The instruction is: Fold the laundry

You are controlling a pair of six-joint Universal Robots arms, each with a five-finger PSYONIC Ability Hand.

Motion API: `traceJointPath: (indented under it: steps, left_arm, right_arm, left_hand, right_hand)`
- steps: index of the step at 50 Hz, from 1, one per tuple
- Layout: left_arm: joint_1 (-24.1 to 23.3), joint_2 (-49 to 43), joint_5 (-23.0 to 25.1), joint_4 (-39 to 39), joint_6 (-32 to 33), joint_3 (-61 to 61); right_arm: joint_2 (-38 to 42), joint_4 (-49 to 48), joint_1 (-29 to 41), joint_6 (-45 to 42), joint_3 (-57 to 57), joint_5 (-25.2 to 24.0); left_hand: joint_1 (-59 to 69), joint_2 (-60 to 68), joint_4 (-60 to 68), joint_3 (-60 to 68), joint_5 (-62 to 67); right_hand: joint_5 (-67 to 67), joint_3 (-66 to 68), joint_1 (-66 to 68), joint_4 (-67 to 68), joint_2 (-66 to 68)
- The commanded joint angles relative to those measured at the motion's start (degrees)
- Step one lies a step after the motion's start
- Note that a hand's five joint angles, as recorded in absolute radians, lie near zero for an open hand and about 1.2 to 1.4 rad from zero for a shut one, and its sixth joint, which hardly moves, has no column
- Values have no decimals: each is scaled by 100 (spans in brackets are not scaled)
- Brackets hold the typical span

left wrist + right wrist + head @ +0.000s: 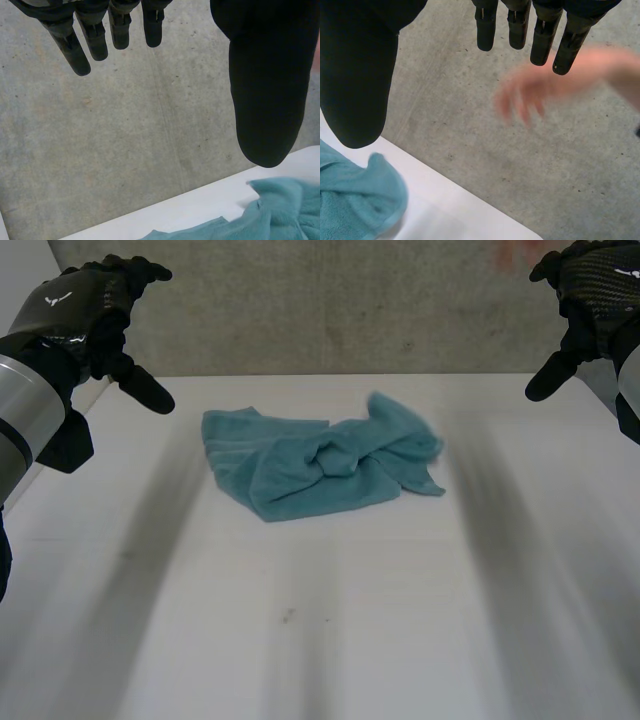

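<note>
White table (320,640) carries one crumpled teal towel (320,462); far left hand (85,308) and far right hand (595,285) hover, fingers straight, empty.

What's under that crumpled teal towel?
The teal towel lies bunched directly on the white table. Whether anything sits beneath its folds cannot be seen, because the cloth covers that spot.

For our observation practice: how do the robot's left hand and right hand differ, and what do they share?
The left hand hovers nearer the teal towel than the right hand does. Beyond the right hand's fingertips is a person's hand; beyond the left hand's, concrete. Both are open, raised, touching nothing.
</note>
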Motion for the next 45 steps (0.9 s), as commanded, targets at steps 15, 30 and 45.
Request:
traceJointPath:
  steps: [15,30,45]
  left_arm:
    - [0,-928,9,375,69,2]
    - [-598,-3592,35,2652,1273,687]
    - [-967,-4990,756,3030,2196,1452]
  right_arm:
    - [198,2,42,-9,93,-334]
    - [497,2,60,-18,110,-334]
    - [620,-16,60,-18,128,-334]
  left_hand:
    - [96,181,161,158,-23]
    - [131,215,196,192,11]
    - [2923,3007,2988,2985,2803]
  right_hand:
    - [-413,-243,-202,-342,-288]
    - [-413,-243,-202,-342,-288]
    - [-413,-243,-202,-342,-288]
